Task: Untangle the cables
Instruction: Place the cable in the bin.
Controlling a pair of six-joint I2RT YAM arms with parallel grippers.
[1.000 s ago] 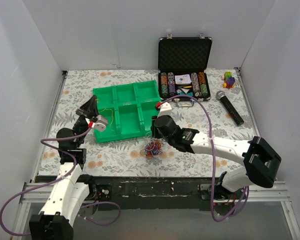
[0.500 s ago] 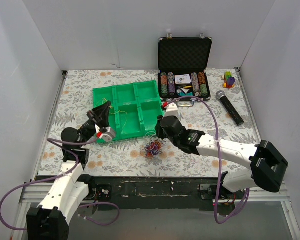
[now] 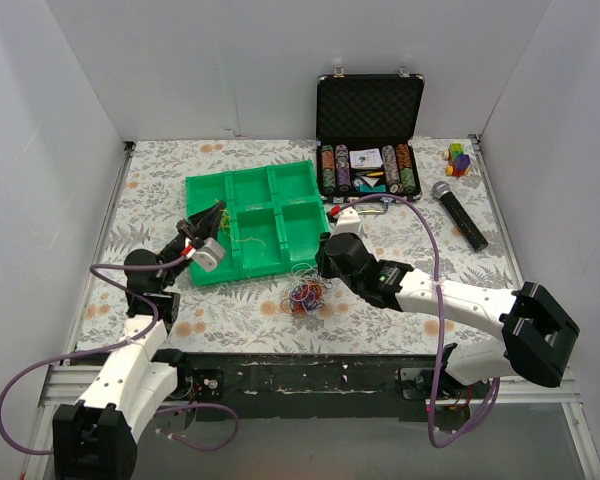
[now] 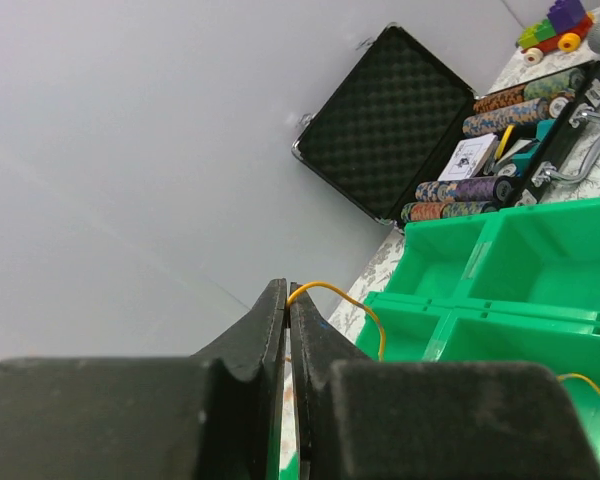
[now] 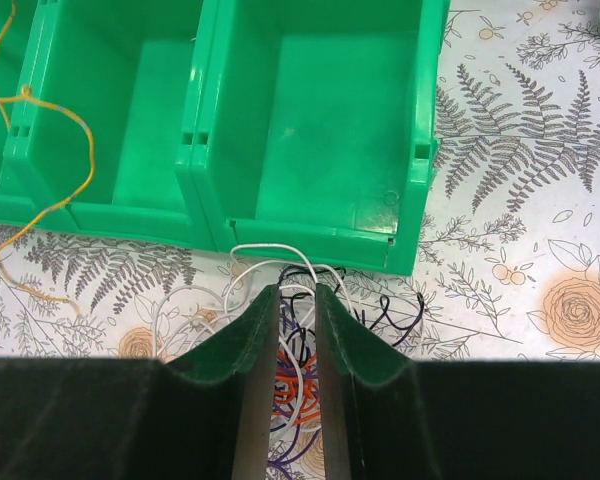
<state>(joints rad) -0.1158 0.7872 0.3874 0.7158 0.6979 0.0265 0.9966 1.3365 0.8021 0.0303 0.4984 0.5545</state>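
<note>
the tangle of cables point(image 3: 307, 293) lies on the surface point(image 3: 230, 315) just in front of the green tray point(image 3: 295, 183), right under the right end effector point(image 5: 291, 292), whose fingers point(image 5: 255, 340) stand narrowly apart astride white loops. the left end effector point(image 4: 288, 290), well apart, pinches an orange cable point(image 4: 345, 298) that runs across the tray. the fingers hide the knot's middle.

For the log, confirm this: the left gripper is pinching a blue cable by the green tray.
Wrong colour. The left gripper is pinching an orange cable by the green tray; the left wrist view shows it coming out from between the fingers.
</note>
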